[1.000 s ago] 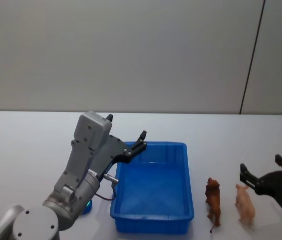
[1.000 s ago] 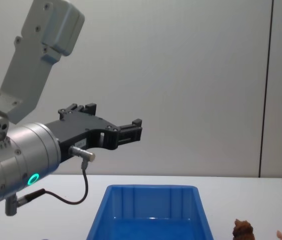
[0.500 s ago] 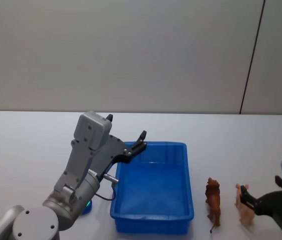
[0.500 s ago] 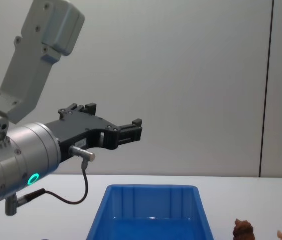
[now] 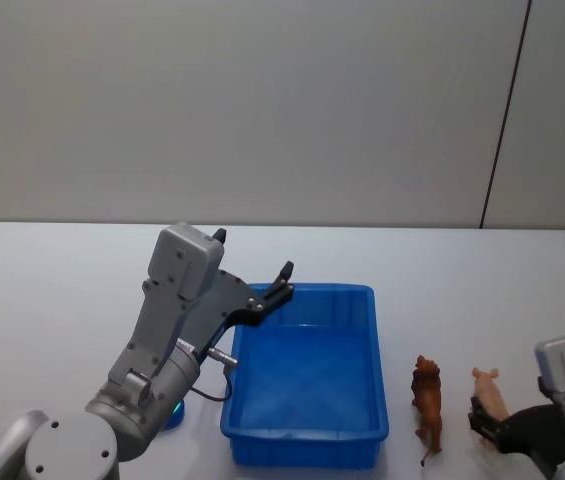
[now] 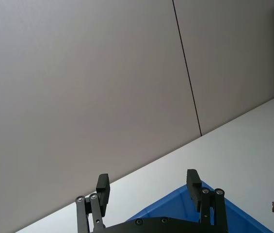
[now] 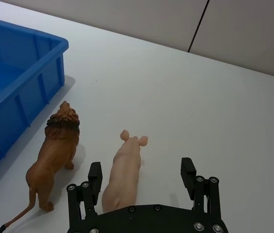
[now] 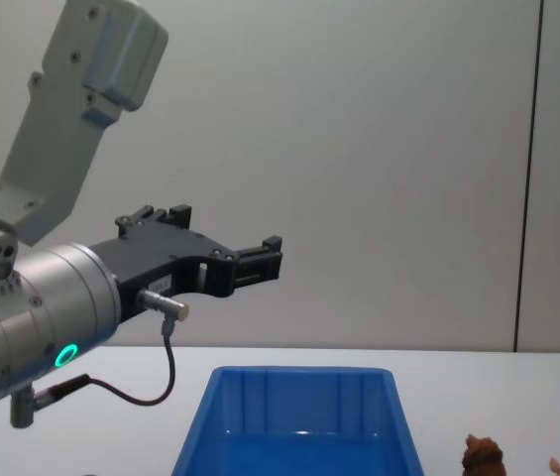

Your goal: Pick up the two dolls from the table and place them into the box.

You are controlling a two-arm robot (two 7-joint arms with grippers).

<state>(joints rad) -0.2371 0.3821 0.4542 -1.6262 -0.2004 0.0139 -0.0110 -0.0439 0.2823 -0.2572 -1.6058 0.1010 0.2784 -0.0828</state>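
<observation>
While set lengthwise away from the robot on white worktop (image 5: 42, 300), blue box (image 5: 302, 450) under left jaws, spread apart over its left rim. Right jaws released, straddling pink doll (image 7: 124, 170) at its rear. Between it and box, brown doll (image 7: 56, 155); both parallel, heads pointing away.

Brown doll (image 7: 54, 155) close beside pink doll (image 7: 124, 170)

This looks like a robotics lab or test bench. A blue box (image 5: 302, 448) sits on a plain white table (image 5: 52, 300), with a brown doll (image 5: 427, 400) and a pink doll (image 5: 489, 396) staged just to its right. Behind the box rises a plain grey panelled wall (image 5: 262, 100) with one dark vertical seam (image 5: 505, 115). At the box's left stands a grey robot arm (image 5: 177, 310) with a lit green ring (image 8: 64, 355).
</observation>
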